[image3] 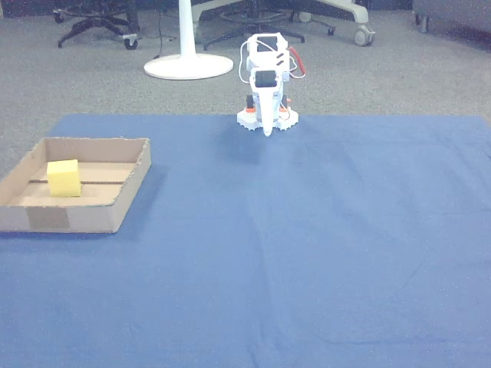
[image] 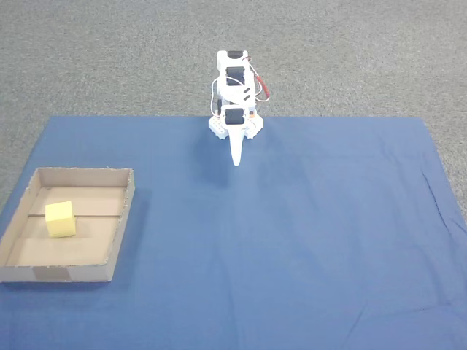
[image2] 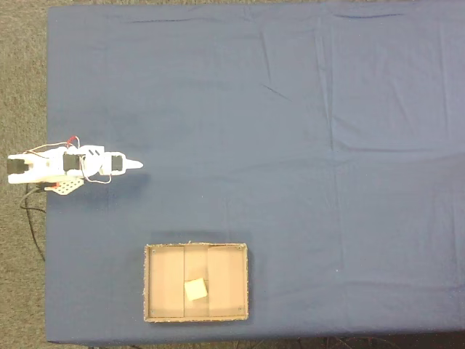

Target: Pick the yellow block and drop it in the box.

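The pale-yellow block (image: pixel 60 219) (image2: pixel 195 289) (image3: pixel 64 177) rests on the floor of the brown cardboard box (image: pixel 122 215) (image2: pixel 147 283) (image3: pixel 126 188), near the seam. The box lies at the left of the blue cloth in the other view. My white arm is folded over its base at the cloth's far edge. Its gripper (image: pixel 236 162) (image2: pixel 136 166) (image3: pixel 266 130) points down toward the cloth, jaws together with nothing in them, well away from the box.
A blue cloth (image: pixel 292 240) (image2: pixel 305 145) (image3: pixel 307 245) covers the work area over grey carpet. Behind the arm in the other view stand a white round pedestal base (image3: pixel 188 65) and office chair legs (image3: pixel 100 23). Cables (image2: pixel 33 211) trail off the arm's base.
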Action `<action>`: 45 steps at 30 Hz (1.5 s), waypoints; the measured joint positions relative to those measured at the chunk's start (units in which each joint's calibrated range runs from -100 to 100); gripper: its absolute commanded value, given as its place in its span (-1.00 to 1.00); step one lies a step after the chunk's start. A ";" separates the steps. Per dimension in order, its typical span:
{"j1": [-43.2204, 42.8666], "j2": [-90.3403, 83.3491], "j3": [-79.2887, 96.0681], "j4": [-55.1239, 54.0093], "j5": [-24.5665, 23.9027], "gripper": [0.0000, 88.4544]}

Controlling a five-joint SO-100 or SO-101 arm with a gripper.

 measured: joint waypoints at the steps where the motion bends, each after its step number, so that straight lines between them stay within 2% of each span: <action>1: -0.08 0.00 0.00 0.00 0.15 -1.00; 45: -0.08 0.00 0.00 0.00 0.78 -1.00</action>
